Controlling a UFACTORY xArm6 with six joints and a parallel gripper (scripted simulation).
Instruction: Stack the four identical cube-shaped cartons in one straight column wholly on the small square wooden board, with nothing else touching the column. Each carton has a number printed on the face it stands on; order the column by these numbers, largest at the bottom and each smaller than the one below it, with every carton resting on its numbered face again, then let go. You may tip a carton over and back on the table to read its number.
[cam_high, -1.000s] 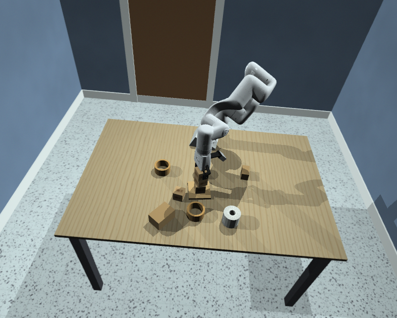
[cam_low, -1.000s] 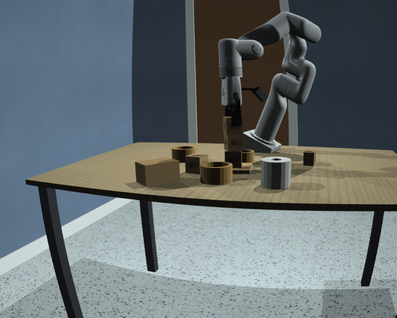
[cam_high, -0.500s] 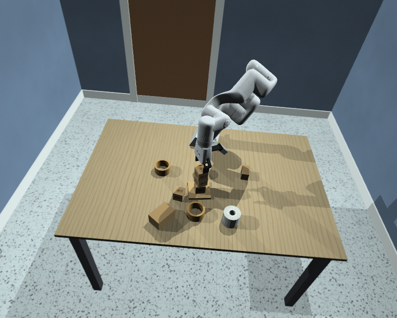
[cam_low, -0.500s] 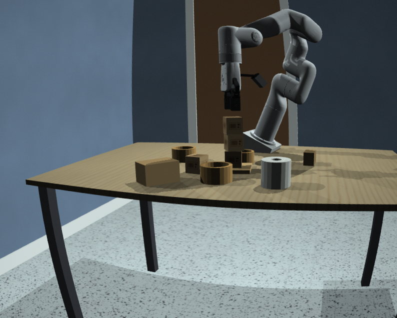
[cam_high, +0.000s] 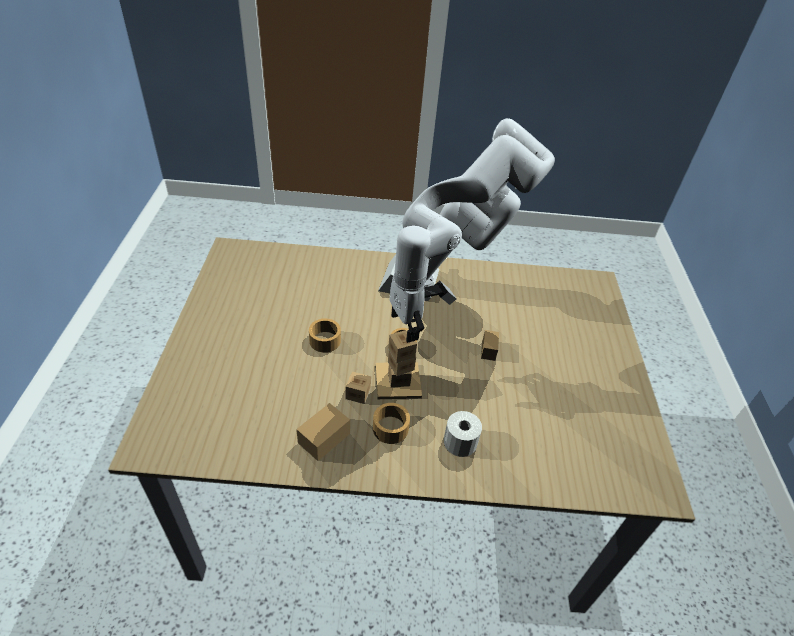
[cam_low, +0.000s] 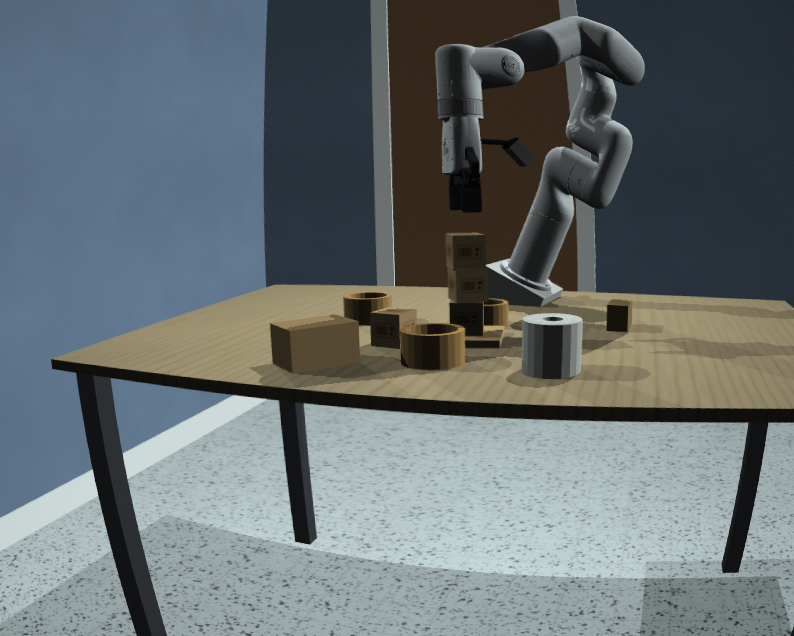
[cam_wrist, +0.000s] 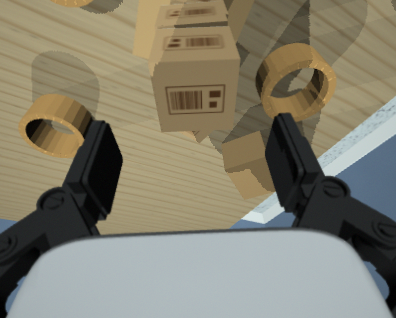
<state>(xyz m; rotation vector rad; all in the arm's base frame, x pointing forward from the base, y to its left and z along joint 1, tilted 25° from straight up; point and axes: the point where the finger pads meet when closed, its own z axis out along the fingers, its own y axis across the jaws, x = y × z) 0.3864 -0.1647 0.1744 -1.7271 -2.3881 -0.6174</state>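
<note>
Three cube cartons stand in a column on the small wooden board (cam_high: 398, 388) near the table's middle. The top carton (cam_high: 401, 343) also shows in the exterior view (cam_low: 465, 250) and in the wrist view (cam_wrist: 195, 92), with a barcode label facing the camera. The fourth carton (cam_high: 358, 387) stands on the table just left of the board, and it also shows in the exterior view (cam_low: 392, 326). My gripper (cam_high: 414, 329) (cam_low: 465, 198) hangs a little above the top carton. It is open and empty, and its fingers are clear of the carton.
A larger carton box (cam_high: 323, 430) and a wooden ring (cam_high: 391, 422) lie in front of the board. Another ring (cam_high: 324, 330) lies to the left, and a third (cam_low: 495, 311) behind the column. A grey roll (cam_high: 461, 433) and a small brown cube (cam_high: 489, 345) are to the right.
</note>
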